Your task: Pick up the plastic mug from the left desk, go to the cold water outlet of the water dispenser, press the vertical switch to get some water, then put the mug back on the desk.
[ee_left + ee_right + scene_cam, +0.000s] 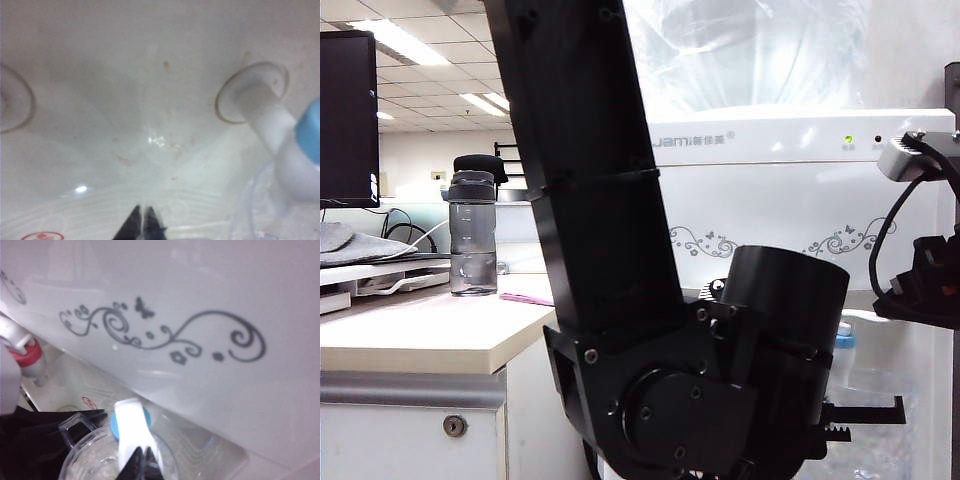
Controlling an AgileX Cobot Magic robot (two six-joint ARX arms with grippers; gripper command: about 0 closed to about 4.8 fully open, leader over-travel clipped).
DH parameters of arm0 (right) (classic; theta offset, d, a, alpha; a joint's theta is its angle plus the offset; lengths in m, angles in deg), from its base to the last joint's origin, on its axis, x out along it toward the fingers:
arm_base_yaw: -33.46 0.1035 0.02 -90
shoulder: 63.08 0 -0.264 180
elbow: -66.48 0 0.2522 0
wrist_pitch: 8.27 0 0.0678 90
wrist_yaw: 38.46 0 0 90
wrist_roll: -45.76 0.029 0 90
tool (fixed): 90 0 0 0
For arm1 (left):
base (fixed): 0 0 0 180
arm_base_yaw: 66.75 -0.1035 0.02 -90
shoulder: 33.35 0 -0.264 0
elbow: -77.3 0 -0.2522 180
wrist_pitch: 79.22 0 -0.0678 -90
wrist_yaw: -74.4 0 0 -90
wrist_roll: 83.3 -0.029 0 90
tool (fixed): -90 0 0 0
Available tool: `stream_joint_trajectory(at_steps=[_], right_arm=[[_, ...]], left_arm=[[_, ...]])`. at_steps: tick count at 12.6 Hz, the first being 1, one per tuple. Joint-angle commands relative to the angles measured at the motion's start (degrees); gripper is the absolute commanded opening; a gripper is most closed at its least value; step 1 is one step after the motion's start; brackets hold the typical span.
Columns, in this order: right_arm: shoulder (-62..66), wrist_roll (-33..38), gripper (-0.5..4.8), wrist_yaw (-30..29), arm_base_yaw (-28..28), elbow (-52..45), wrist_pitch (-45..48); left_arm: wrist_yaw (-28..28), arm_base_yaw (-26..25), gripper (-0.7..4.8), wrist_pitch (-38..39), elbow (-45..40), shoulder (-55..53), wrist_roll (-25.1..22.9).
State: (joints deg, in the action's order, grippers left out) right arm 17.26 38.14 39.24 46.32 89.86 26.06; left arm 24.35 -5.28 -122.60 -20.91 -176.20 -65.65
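Note:
The plastic mug (95, 455) hangs clear and crinkled under the cold water outlet (114, 422) of the water dispenser (790, 190). Its thin handle points at my left gripper's black body (40, 440). In its own view the left gripper (143, 220) is shut, apparently on that handle, with the blue-collared outlet (309, 132) and the mug's rim (255, 215) off to one side. My right gripper (143, 456) is shut, its tips against the white vertical switch (131, 427) above the mug's mouth. The left desk (410, 340) stands at the left of the exterior view.
My left arm's black bulk (620, 250) fills the middle of the exterior view and hides most of the tap recess. A smoky-grey bottle (473, 235) and a dark monitor (347, 120) stand on the desk. The red-collared tap (27, 352) sits beside the blue one.

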Motion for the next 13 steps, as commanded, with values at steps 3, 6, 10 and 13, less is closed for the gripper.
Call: stream_joint_trajectory(at_steps=[3,6,10,13], right_arm=[[0.24,-0.13,-0.01,-0.98,0.07,-0.02,-3.1],[0.24,-0.13,-0.01,-0.98,0.07,-0.04,-5.18],[0.24,-0.13,-0.01,-0.94,0.07,-0.02,-5.92],[0.24,-0.13,-0.01,-0.94,0.07,-0.04,-6.64]], left_arm=[[0.35,0.11,-0.05,-1.86,0.35,0.28,0.35],[0.35,0.11,-0.05,-1.86,0.35,0.28,0.37],[0.35,0.11,-0.05,-1.86,0.39,0.28,0.37],[0.35,0.11,-0.05,-1.84,0.48,0.28,0.37]])
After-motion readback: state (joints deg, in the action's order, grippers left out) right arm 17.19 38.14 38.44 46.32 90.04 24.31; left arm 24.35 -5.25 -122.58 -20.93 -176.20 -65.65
